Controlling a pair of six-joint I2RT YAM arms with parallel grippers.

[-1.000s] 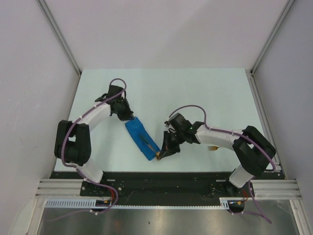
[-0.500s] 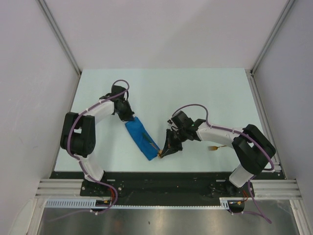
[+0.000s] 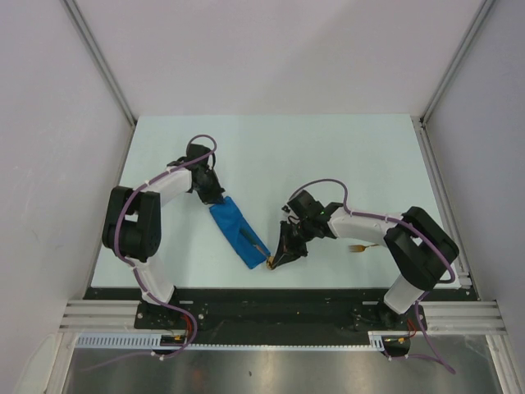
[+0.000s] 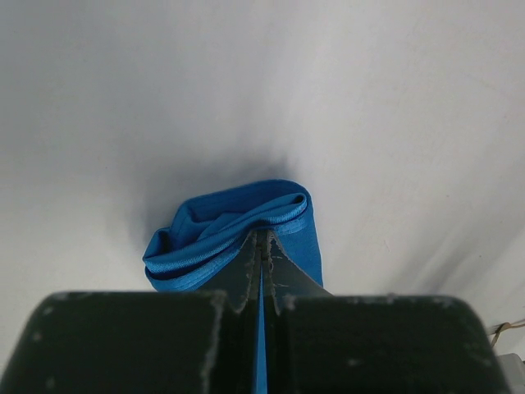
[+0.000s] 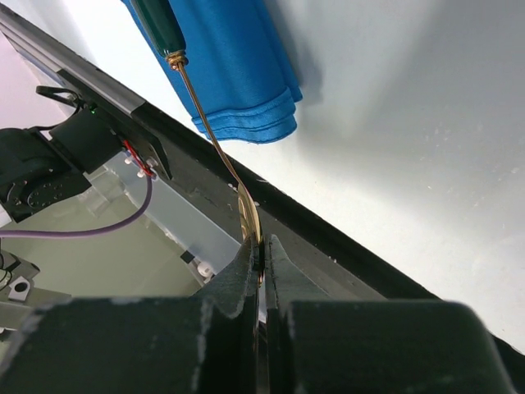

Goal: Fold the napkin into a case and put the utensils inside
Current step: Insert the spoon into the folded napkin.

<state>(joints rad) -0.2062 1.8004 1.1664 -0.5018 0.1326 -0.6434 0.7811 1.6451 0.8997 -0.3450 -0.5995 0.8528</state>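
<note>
The blue napkin [image 3: 236,231], folded into a narrow oblong case, lies slanted on the table between the arms. My left gripper [image 3: 217,197] is shut on the case's far end, and blue cloth [image 4: 238,217] bunches just ahead of its fingertips [image 4: 279,256]. My right gripper [image 3: 273,261], at the case's near end, is shut on the gold head of a utensil [image 5: 215,135]. That utensil's dark green handle [image 5: 160,25] reaches over the blue cloth [image 5: 238,74]. A second gold-headed utensil [image 3: 358,247] lies on the table on the near side of the right forearm.
The black rail [image 3: 271,294] runs along the table's near edge, right below the right gripper and the case's near end. Grey walls stand on both sides. Purple cables loop over both arms.
The left arm's elbow has swung in toward the table while its gripper stays on the cloth. The right arm shifted a little, showing more of the second utensil.
</note>
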